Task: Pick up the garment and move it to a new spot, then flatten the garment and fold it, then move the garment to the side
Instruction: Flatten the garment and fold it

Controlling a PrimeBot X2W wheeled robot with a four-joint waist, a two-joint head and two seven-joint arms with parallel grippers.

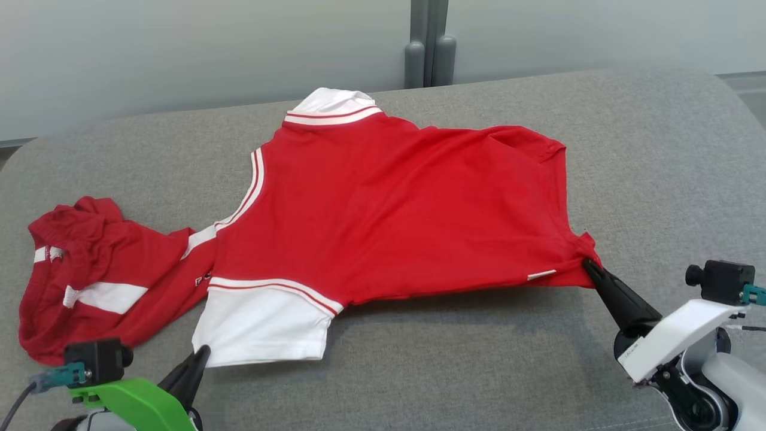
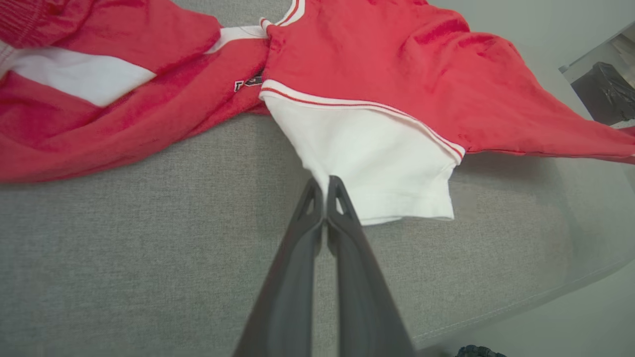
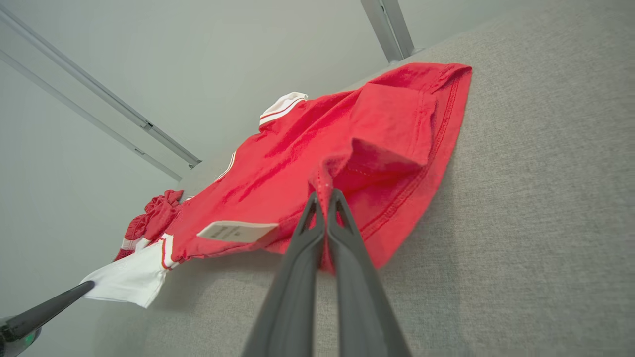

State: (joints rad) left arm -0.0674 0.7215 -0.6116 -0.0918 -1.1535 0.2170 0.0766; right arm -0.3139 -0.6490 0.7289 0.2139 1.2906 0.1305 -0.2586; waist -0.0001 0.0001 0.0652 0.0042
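Inspection finds the garment (image 1: 389, 209), a red shirt with white sleeves and white-and-red trim, lying on the grey fabric-covered counter (image 1: 658, 149), across the counter's middle. Its body is spread mostly flat over the counter's middle, with the hem end toward the counter's right side. The opposite end is the neckline, beside a separate crumpled red-and-white garment (image 1: 84, 281) near the counter's left edge. The far sleeve (image 1: 332, 102) points toward the counter's back edge, and the near sleeve (image 1: 263, 320) points toward its front edge. My left claw (image 1: 202, 354) is fully closed, its two dark fingers pinched on the left front corner of the near sleeve; the left wrist view shows white cloth caught between the tips. My right claw (image 1: 589, 266) is likewise fully closed, gripping the front corner of the red hem over the counter's right half. In the right wrist view the red cloth is gathered into a ridge between the tips, and the hem beside it is raised off the counter. A small white label (image 1: 541, 275) sticks out of the seam just beside the right claw. The front edge of the body between the two claws runs taut and casts a shadow on the counter beneath. A grey post (image 1: 429, 45) stands behind the counter's back edge.
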